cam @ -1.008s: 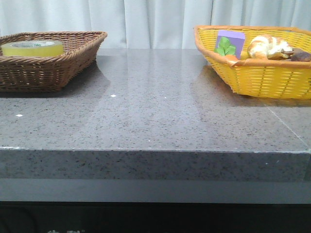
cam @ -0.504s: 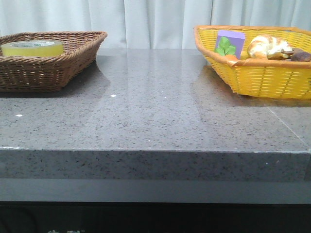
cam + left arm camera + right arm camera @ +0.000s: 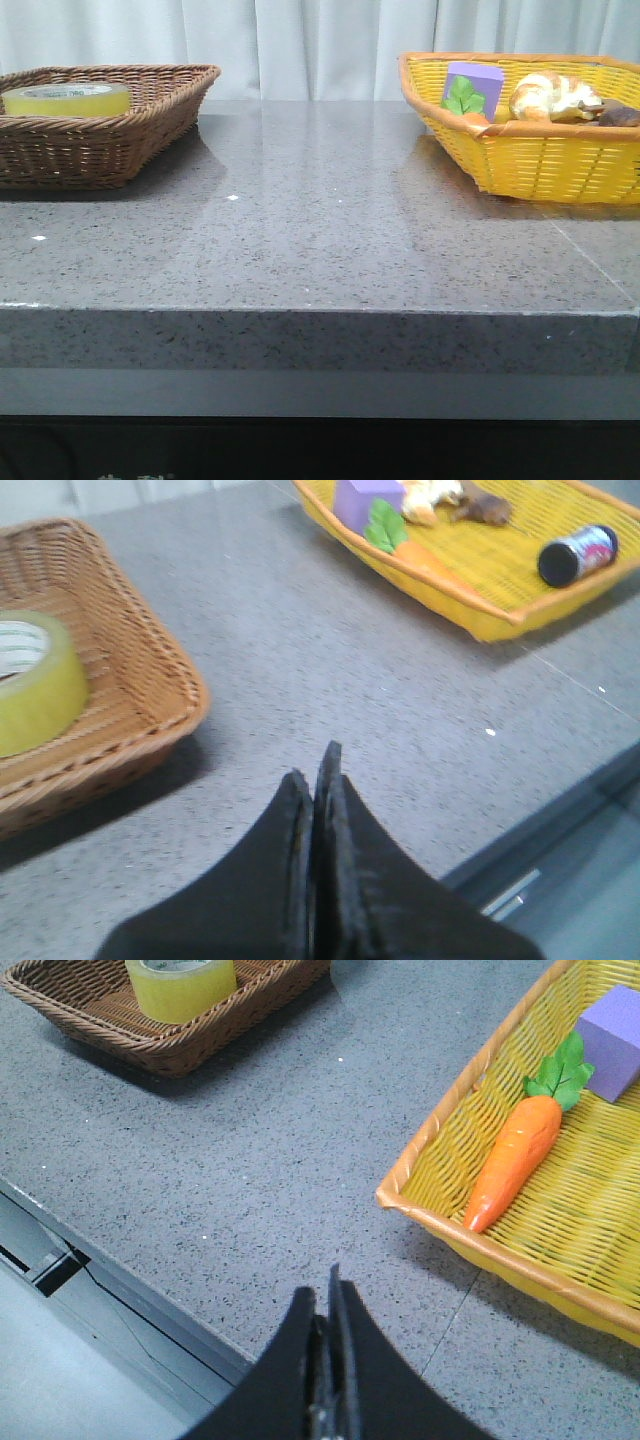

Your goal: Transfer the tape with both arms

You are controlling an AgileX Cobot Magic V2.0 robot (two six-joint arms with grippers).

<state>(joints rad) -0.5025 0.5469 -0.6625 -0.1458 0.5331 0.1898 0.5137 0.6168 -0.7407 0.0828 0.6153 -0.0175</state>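
Yellow tape [image 3: 67, 98] lies flat in the brown wicker basket [image 3: 120, 135] at the far left of the grey stone table [image 3: 320, 240], untouched, while both arms hang back near the table's front edge. The left gripper [image 3: 315, 780] and right gripper [image 3: 325, 1305] each show fingers pressed together, holding nothing. The basket's raised wall could foul a low reach, and a closed gripper would only knock the roll aside. Compared with a second ago, the front view shows nothing shifted.
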